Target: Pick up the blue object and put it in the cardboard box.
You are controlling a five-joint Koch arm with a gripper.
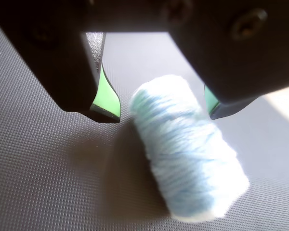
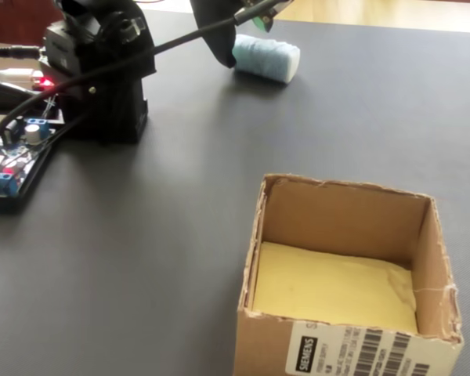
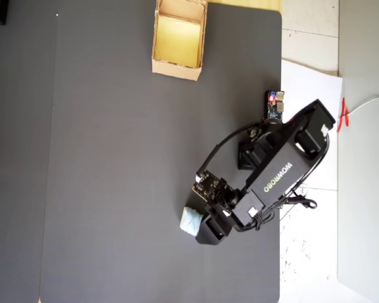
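The blue object (image 1: 188,149) is a pale blue fuzzy cylinder lying on its side on the dark mat. My gripper (image 1: 161,114) is open above its far end, with one green-padded finger (image 1: 106,98) on its left and the other (image 1: 211,102) on its right, neither visibly pressing it. In the fixed view the blue object (image 2: 266,56) lies at the far side under the gripper (image 2: 254,19). From overhead the blue object (image 3: 191,221) peeks out beside the arm. The cardboard box (image 2: 341,215) stands open with nothing on its yellowish floor, far from the gripper, at the mat's top edge (image 3: 175,68).
The arm's black base (image 2: 102,70) and a circuit board (image 2: 12,168) with cables sit at the left of the fixed view. In the overhead view the mat's right edge (image 3: 282,76) meets white paper (image 3: 306,82).
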